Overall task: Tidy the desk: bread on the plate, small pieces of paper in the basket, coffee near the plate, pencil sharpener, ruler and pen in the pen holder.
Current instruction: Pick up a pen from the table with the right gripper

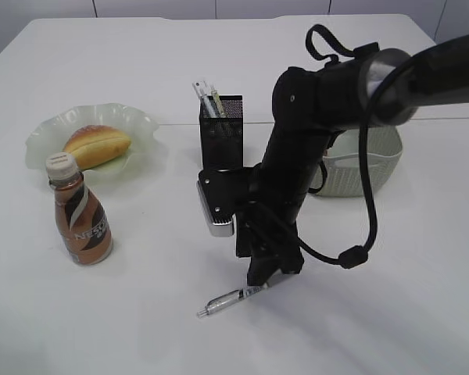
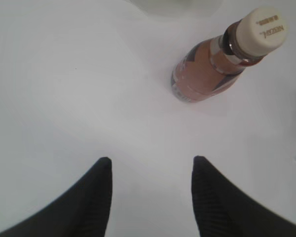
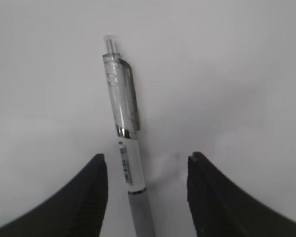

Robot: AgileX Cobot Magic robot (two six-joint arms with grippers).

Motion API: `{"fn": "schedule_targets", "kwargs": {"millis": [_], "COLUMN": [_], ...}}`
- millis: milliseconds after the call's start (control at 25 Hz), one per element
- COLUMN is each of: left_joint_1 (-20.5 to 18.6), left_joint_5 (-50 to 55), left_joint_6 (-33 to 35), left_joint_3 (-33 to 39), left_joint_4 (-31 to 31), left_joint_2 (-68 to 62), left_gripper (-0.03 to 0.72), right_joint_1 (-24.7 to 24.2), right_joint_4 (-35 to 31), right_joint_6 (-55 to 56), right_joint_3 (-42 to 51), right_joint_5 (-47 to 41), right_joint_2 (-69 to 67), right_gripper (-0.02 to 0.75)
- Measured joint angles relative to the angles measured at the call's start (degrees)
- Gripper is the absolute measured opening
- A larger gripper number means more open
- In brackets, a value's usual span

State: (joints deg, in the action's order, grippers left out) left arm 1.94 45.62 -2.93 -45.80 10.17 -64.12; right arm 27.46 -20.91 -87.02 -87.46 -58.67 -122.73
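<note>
A clear and white pen (image 3: pixel 126 123) lies flat on the white desk (image 1: pixel 141 312). My right gripper (image 3: pixel 147 160) is open around its grey grip end, with the pen nearer the left finger and touching neither. In the exterior view the pen (image 1: pixel 230 301) pokes out below the right gripper (image 1: pixel 262 275). My left gripper (image 2: pixel 150 165) hangs open and empty over bare desk, short of the coffee (image 2: pixel 222 59). The bread (image 1: pixel 98 146) lies on the plate (image 1: pixel 43 137), with the coffee (image 1: pixel 80 219) just in front. The black pen holder (image 1: pixel 221 129) has slim items sticking out. The pencil sharpener, ruler and small pieces of paper are out of view.
The grey-green basket (image 1: pixel 371 168) stands behind my right arm, which hides part of it and blocks the view into it. That arm reaches across the middle of the desk, in front of the pen holder. The left arm does not show in the exterior view.
</note>
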Motion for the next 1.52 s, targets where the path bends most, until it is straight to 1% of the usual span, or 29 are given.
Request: {"fn": "schedule_targets", "kwargs": {"millis": [280,600,840,1160,1240,1320,1440,1520], "left_joint_1": [0.00,0.00,0.00,0.00,0.00,0.00,0.00,0.00], "left_joint_5": [-0.46,-0.63,-0.75,-1.46,-1.54,-1.59,-1.68,-1.72], "left_joint_6": [0.00,0.00,0.00,0.00,0.00,0.00,0.00,0.00], "left_joint_3": [0.00,0.00,0.00,0.00,0.00,0.00,0.00,0.00], "left_joint_4": [0.00,0.23,0.23,0.23,0.23,0.23,0.23,0.23], "left_joint_2": [-0.36,-2.76,-3.09,-3.09,-3.09,-3.09,-3.09,-3.09], "left_gripper": [0.386,0.386,0.386,0.386,0.386,0.385,0.385,0.384], "right_joint_1": [0.50,3.27,3.52,3.88,3.88,3.88,3.88,3.88], "right_joint_4": [1.58,4.62,5.87,7.76,7.76,8.01,8.14,8.14], "right_joint_6": [1.32,4.36,5.08,6.65,6.65,6.69,6.78,6.78], "right_joint_3": [0.09,0.09,0.35,3.70,3.70,3.70,3.70,3.70], "right_joint_5": [0.00,1.20,1.69,3.89,4.16,4.66,5.06,5.06], "right_joint_2": [-0.97,-2.20,-2.18,-1.86,-1.86,-1.86,-1.86,-1.86], "right_gripper": [0.391,0.383,0.383,0.369,0.347,0.305,0.223,0.185]}}
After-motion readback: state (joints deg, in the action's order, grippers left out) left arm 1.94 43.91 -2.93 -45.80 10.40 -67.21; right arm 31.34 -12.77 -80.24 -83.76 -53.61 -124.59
